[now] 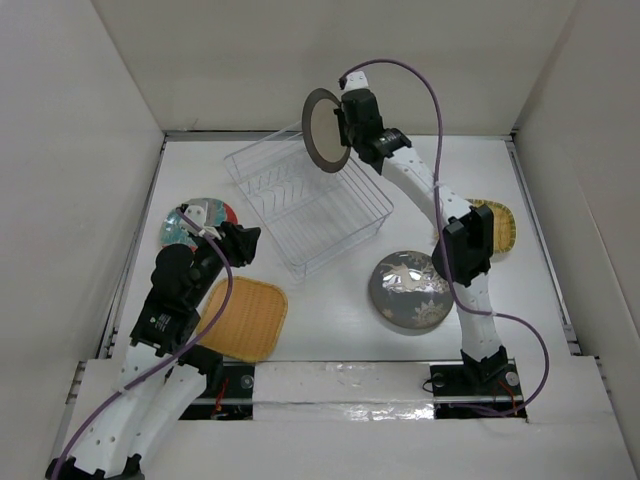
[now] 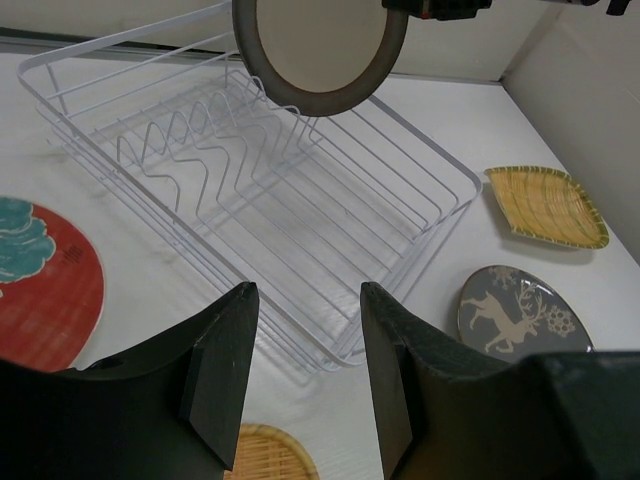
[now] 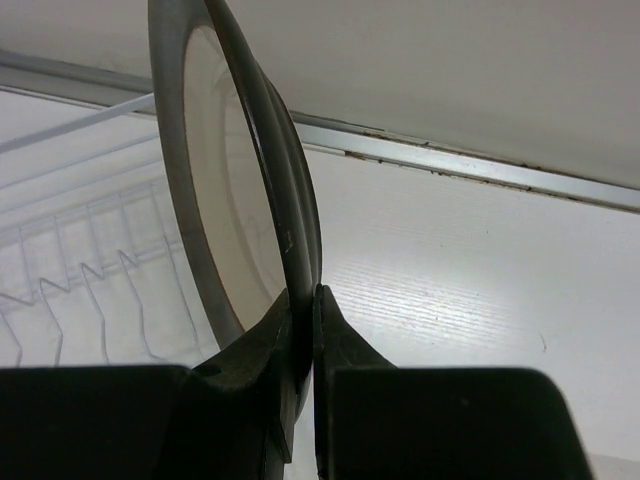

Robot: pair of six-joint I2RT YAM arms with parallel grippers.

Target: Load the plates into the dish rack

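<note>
- The right fingers (image 3: 308, 310) are pressing together on the rim of the dark-rimmed round plate with a cream centre (image 1: 325, 130). They are holding it on edge in the air over the far end of the rack's row of upright dividers.
- The clear whitish wire-frame rectangular dish rack (image 1: 345, 243) is sitting toward the middle of the far edge of the white surface (image 1: 330, 320), turned at an angle to that edge.
- The left fingers (image 1: 242, 242) are standing spread apart, gripping nothing, and pointing at the rack's near-left side from close to the left edge.
- The red-teal round plate (image 1: 190, 222) is lying flat by the left edge, and the left arm is covering part of it.
- The yellow woven square plate (image 1: 245, 318) is lying toward the near-left corner, just beside the left arm.
- The dark round plate with a pale deer pattern (image 1: 410, 288) is lying flat right of centre, nearer the near edge, well apart from the rack.
- The yellow woven fan-shaped plate (image 1: 500, 225) is lying by the right edge. The right arm is crossing in front of its inner side and reaching over the edge of the deer plate.
</note>
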